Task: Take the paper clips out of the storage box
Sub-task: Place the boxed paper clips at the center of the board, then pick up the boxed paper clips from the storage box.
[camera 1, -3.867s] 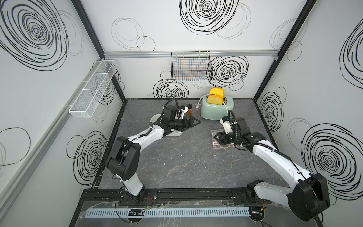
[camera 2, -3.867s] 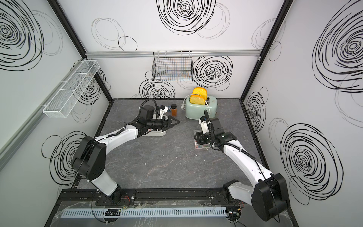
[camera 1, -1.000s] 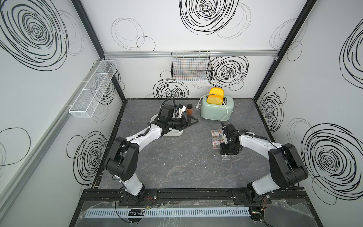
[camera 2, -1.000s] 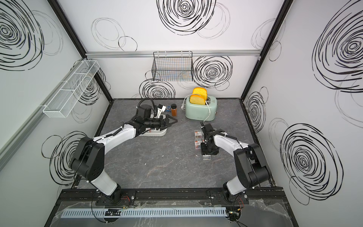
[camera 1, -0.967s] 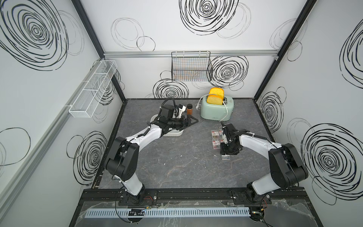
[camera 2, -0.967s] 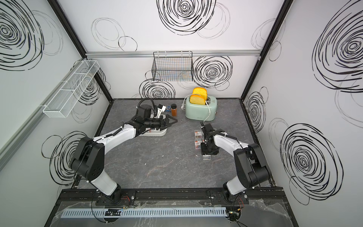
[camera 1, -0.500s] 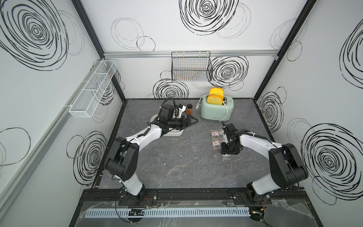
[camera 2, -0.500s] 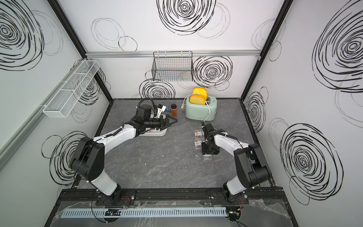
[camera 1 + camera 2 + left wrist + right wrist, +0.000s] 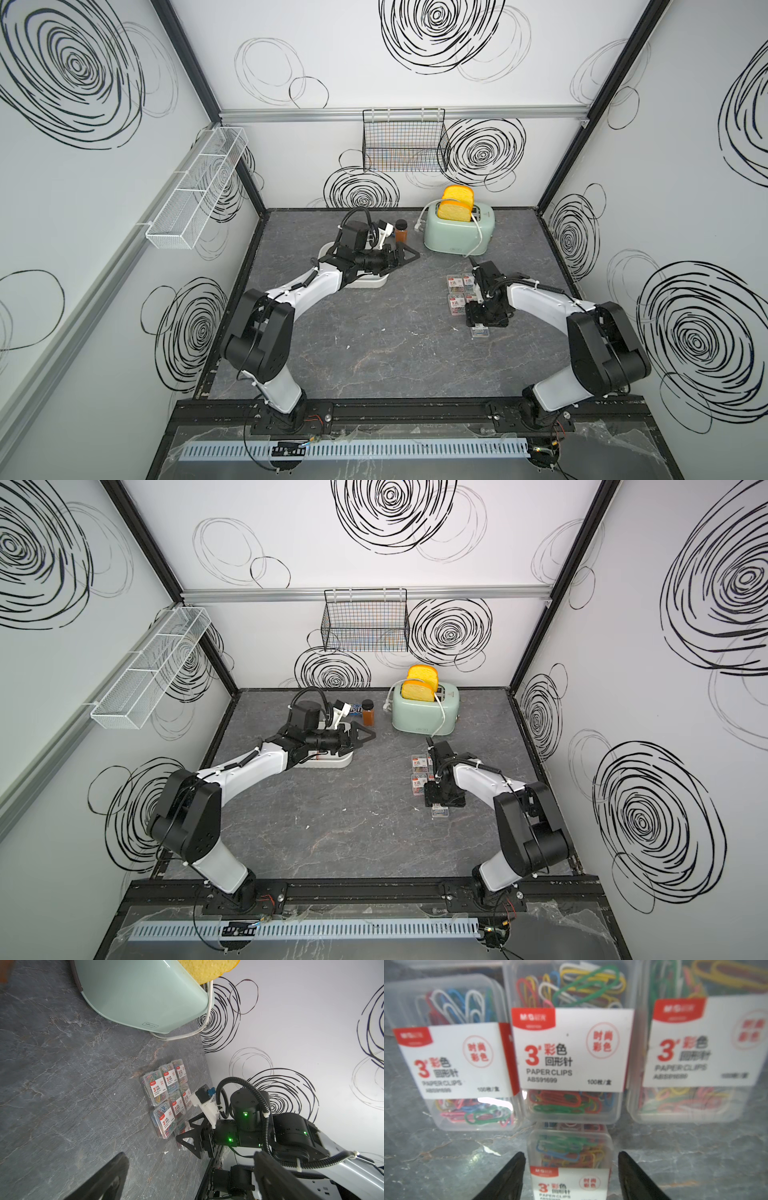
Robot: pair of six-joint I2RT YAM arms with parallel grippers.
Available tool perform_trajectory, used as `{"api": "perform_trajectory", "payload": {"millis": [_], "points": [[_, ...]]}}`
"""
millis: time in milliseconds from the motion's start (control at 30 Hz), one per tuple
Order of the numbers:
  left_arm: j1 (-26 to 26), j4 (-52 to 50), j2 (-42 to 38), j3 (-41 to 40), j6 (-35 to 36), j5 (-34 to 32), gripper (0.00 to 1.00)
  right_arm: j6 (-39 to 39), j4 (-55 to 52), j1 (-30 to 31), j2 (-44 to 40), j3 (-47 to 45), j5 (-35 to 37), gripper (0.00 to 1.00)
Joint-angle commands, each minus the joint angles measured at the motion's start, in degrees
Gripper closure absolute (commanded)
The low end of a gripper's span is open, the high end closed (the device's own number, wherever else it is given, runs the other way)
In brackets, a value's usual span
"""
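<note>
Several paper clips cases (image 9: 457, 286) (image 9: 419, 771) (image 9: 166, 1088), clear with white-and-red labels, lie in a tight block on the table at the right. One more case (image 9: 569, 1159) (image 9: 480, 332) lies flat just in front of that block. My right gripper (image 9: 571, 1154) (image 9: 482, 322) straddles this case, open, with a gap on each side. The white storage box (image 9: 365, 282) (image 9: 328, 762) sits at the back left, its inside mostly hidden by my left arm. My left gripper (image 9: 405, 255) (image 9: 190, 1154) hangs over the box's right end, open and empty.
A mint toaster (image 9: 457, 232) with yellow toast stands behind the cases, its white cord trailing toward them. An amber jar (image 9: 401, 236) and a blue packet (image 9: 353, 710) sit behind the box. A black wire basket (image 9: 405, 143) and a white mesh rack (image 9: 195, 195) hang on the walls.
My right gripper's jaws have parted from the case, which now rests loose on the table. Before that the right arm drew back toward the front. The left arm has barely moved.
</note>
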Motion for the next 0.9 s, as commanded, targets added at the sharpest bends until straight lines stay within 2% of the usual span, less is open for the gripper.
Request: {"api": "perform_trajectory", "payload": {"millis": [0, 167, 267, 367, 533, 667, 867], "points": [[0.5, 2.3, 0.7, 0.6, -0.1, 0.6, 0.02, -0.2, -0.8, -0.3, 0.0, 0.2, 0.6, 0.23], [1.1, -0.5, 0.4, 1.4, 1.4, -0.9, 0.02, -0.6, -1.6, -0.3, -1.7, 1.2, 0.1, 0.19], [1.8, -7.2, 0.2, 3.3, 5.2, -4.0, 0.02, -1.0, -3.7, -0.3, -3.7, 3.4, -0.3, 0.16], [2.8, -16.2, 0.2, 6.4, 10.5, -9.5, 0.01, -1.7, -5.5, 0.0, -5.8, 7.1, -0.2, 0.14], [3.8, -29.3, 1.3, 11.6, 18.1, -24.0, 0.02, -3.0, -4.7, 0.5, -5.4, 13.8, -3.3, 0.1], [4.5, -34.9, 2.7, 14.1, 21.6, -33.0, 0.02, -4.6, -2.1, 3.0, -2.8, 17.4, -5.7, 0.07], [5.9, -39.0, 5.0, 15.5, 24.2, -40.9, 0.01, -5.9, 0.6, 4.9, 1.4, 21.7, -9.6, 0.02]]}}
